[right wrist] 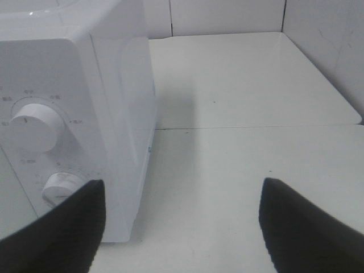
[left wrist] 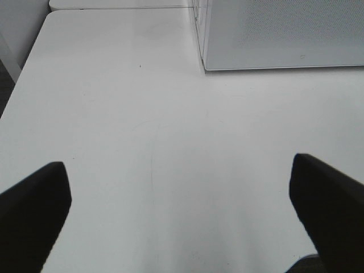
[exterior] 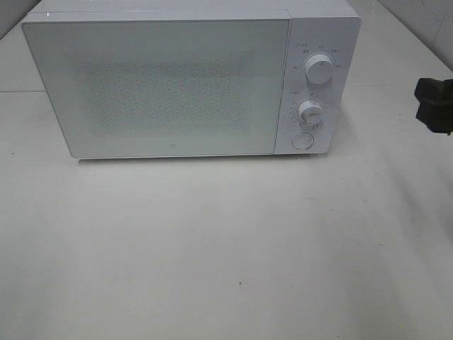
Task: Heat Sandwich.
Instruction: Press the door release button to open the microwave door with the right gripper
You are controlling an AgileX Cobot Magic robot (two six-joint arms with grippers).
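Observation:
The white microwave (exterior: pixel 191 81) stands at the back of the white table (exterior: pixel 226 248) with its door shut. Its control panel has an upper dial (exterior: pixel 319 69), a lower dial (exterior: pixel 309 111) and a round button (exterior: pixel 303 141). The sandwich is out of view. My right gripper (right wrist: pixel 182 222) is open and empty, to the right of the microwave's panel side (right wrist: pixel 133 114); only its dark body (exterior: pixel 433 105) shows in the high view. My left gripper (left wrist: pixel 182 210) is open and empty above bare table, with the microwave's front corner (left wrist: pixel 278 34) ahead of it.
White wall panels (right wrist: pixel 227 17) stand behind the table. The table's edge (left wrist: pixel 17 85) shows in the left wrist view. A seam between two tabletops (right wrist: pixel 256 127) runs to the right of the microwave.

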